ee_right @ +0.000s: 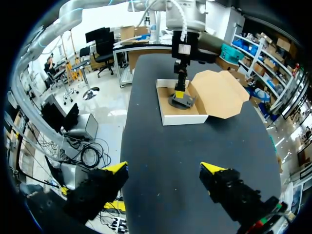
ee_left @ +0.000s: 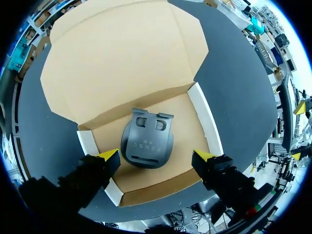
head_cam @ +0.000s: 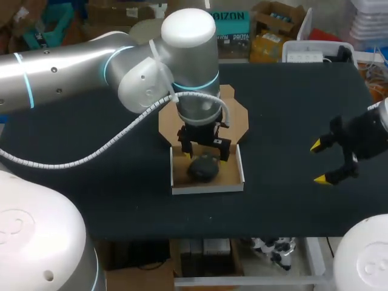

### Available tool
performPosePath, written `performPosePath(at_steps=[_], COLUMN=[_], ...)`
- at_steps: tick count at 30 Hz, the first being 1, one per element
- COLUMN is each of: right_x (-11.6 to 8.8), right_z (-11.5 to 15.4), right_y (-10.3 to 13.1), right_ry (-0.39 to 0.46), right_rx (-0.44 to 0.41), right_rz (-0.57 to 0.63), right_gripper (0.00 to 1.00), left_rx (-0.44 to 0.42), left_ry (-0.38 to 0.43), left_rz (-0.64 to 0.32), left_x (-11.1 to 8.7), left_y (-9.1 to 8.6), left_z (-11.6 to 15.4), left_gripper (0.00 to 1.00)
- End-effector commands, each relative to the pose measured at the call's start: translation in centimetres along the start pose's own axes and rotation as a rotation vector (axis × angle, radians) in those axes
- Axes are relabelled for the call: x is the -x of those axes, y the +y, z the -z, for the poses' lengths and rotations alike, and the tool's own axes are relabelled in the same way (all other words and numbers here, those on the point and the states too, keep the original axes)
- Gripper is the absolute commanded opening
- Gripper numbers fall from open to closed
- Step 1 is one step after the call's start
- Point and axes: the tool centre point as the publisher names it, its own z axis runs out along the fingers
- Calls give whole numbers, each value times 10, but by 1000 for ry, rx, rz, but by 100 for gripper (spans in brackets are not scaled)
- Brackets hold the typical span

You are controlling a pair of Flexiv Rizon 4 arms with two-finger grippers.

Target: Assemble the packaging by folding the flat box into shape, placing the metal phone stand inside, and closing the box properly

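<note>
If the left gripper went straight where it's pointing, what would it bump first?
Most likely the dark grey metal phone stand lying in the open brown cardboard box: it sits straight ahead of the left gripper, between its open fingers. Depth is unclear.

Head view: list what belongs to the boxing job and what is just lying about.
Job: cardboard box, lid open; phone stand inside it; left gripper above it; right gripper aside.
Lying about: white bin by the table's far edge.

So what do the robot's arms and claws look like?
The left arm is fat, round, silver and white with blue rings; a white ribbed cable loops along it. The left gripper and right gripper are black with yellow tips.
</note>
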Motion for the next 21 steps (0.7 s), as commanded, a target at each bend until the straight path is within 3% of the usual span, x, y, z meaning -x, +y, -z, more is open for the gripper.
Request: performPosePath(at_steps=[1,4,11,21], right_x=[0,0,0,0], right_z=[1,1,1,1], right_y=[0,0,0,0], right_ry=[3,3,3,3], right_rx=[4,4,4,4], right_rz=[1,1,1,1], right_gripper=[100,100,100,100], left_rx=[29,25,17,5], left_ry=[13,36,-11,-11], left_rz=[96,166,265,255], left_x=[9,13,11,-7], left_y=[-11,-11,-9,12], left_z=[-1,-3,-15,-20], left_gripper=[100,100,100,100])
